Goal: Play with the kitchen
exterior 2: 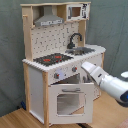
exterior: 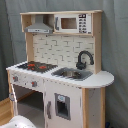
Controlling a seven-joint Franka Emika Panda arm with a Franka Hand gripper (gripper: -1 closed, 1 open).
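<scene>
Gripper [exterior 2: 85,66] out in front of kitchen [exterior 2: 55,60], away from knobs — fingers unclear

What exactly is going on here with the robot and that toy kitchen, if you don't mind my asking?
A single robot arm is playing with the toy kitchen. In the second exterior view it reaches in from the second exterior view's right, its tool held out in front of the kitchen, clear of the front panel and above the windowed oven door. The hob, sink and black faucet on top are untouched. The door's right edge stands far out from the frame.
</scene>
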